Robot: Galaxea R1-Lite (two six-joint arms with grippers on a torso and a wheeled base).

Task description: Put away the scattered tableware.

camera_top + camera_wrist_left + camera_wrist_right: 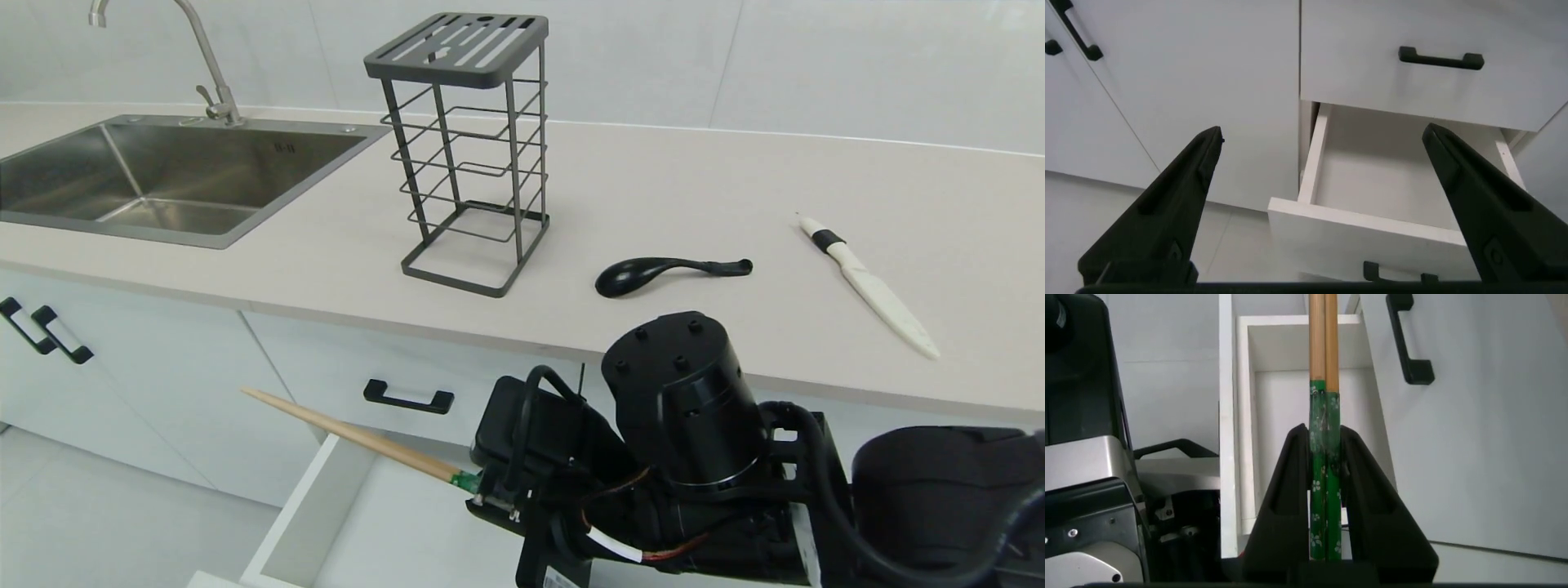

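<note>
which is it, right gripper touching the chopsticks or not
Touching: the right wrist view shows the right gripper clamped on the green ends of the chopsticks.

The right arm (735, 482) is matte black — a drum-shaped joint cap (678, 384) with screws, looped black cables (529, 408), red wires (671, 551).

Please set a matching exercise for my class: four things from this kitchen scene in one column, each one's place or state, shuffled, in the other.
1 chopsticks
2 black spoon
3 white knife
4 drawer

a pulled open
b on the countertop, nearest the wire rack
c clamped in the right gripper
d on the countertop, farthest right

Pairs: 1-c, 2-b, 3-d, 4-a
</note>
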